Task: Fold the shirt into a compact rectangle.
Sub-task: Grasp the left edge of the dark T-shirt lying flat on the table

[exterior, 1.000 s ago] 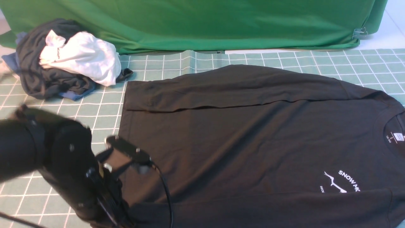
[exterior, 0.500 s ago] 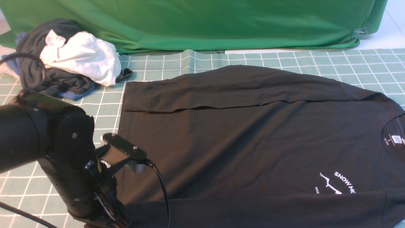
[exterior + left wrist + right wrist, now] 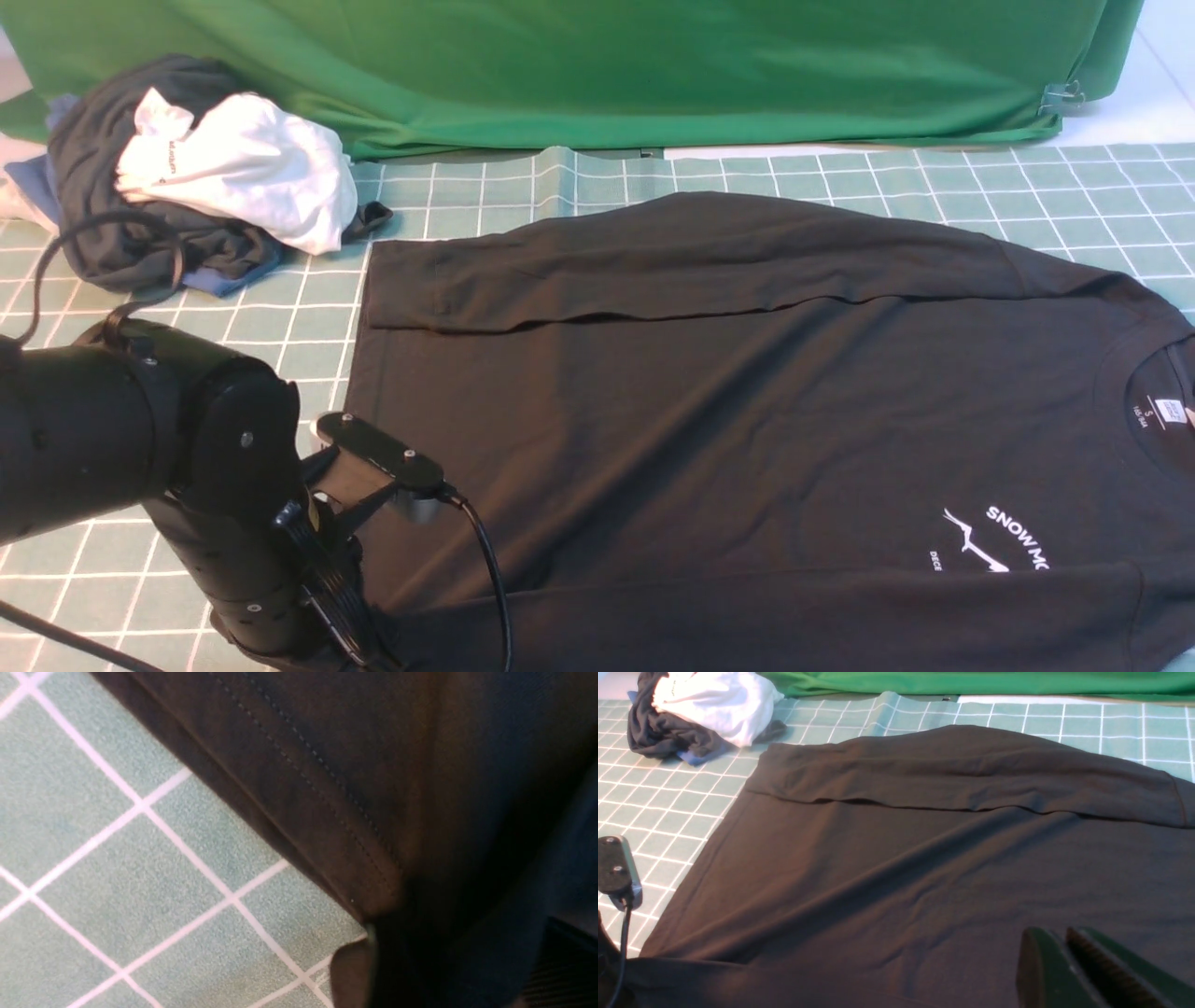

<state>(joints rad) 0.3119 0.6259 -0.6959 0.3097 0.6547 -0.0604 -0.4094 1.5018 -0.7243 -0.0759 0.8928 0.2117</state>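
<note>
Fabric fills the front view: the shirt (image 3: 709, 401) lies flat across the middle and right of the grid mat (image 3: 299, 327), hem (image 3: 366, 373) toward the left edge and collar at the right edge. Each sleeve is laid lengthwise over the body, probably to square it for the crosswise folds. The left arm (image 3: 187, 485) bends low over the hem's near corner, its jaws hidden. A pile of clothes (image 3: 196, 168) sits at the far left corner, out of the way. In the left wrist view, the stitched hem crosses the mat close under the camera, but the left gripper is lost in dark cloth, so I cannot tell wide from narrow. In the right wrist view, the right gripper (image 3: 1057, 945) hovers above the shirt's body, fingers pressed together on nothing, likely idle.
</note>
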